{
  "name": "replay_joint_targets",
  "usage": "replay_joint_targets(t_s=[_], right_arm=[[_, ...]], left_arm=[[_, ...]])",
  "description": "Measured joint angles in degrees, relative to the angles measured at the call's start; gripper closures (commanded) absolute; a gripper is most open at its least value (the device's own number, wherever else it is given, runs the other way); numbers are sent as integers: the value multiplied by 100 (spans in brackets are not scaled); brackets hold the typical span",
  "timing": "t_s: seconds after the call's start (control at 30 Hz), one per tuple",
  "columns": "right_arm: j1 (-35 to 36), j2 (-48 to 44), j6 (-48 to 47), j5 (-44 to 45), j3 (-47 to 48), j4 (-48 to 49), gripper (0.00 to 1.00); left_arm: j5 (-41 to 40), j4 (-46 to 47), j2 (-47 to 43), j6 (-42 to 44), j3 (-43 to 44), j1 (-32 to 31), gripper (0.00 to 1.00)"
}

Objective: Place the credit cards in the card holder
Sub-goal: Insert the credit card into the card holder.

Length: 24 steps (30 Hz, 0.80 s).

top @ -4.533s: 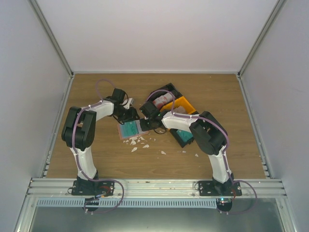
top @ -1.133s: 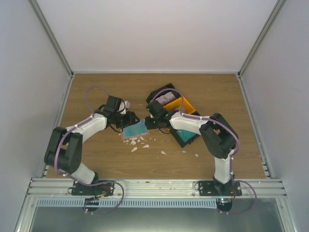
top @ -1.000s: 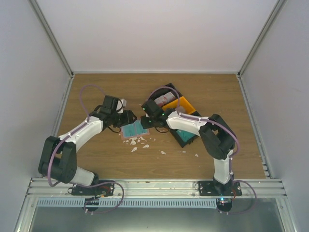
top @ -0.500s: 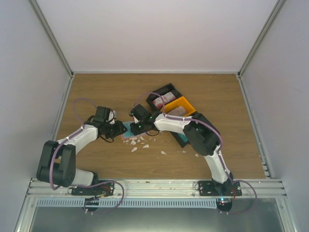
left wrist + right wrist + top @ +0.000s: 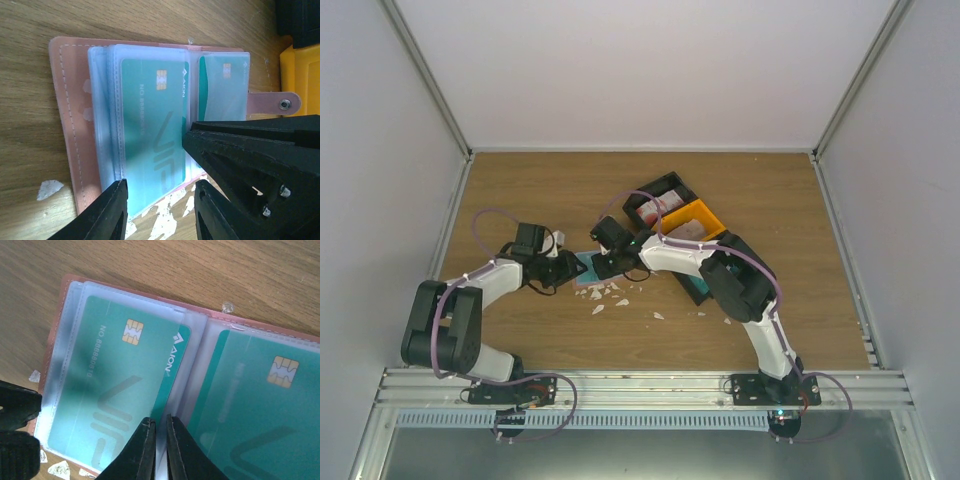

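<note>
From above, the card holder (image 5: pixel 586 273) lies open on the table (image 5: pixel 520 190), between the left gripper (image 5: pixel 566 269) and the right gripper (image 5: pixel 601 264); the two stand very near each other, so a small wrong move can knock one against the other. More credit cards (image 5: pixel 652 210) wait in the black bin (image 5: pixel 672 188).

In the left wrist view, the left gripper's jaws stand apart over the near edge of the holder and clasp nothing; if they press down, they can push the holder across the wood or crumple the clear sleeves (image 5: pixel 102 115) around the teal card (image 5: pixel 150 130).

In the right wrist view, the right gripper's jaws are almost together at the fold; perhaps a sleeve edge is nipped, the view does not settle it; a lift from here may drag the holder or draw the card out.
</note>
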Motion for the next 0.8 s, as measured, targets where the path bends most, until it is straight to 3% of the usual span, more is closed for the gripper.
replay_joint_targets(t_s=[0.27, 0.6, 0.8], right_arm=[[0, 0, 4, 22, 0, -7, 92], [0, 0, 7, 26, 0, -11, 93], [0, 0, 9, 26, 0, -11, 93]], left_arm=[[131, 190, 293, -2, 0, 9, 61], [79, 188, 328, -11, 2, 9, 52], [87, 186, 328, -26, 4, 9, 65]])
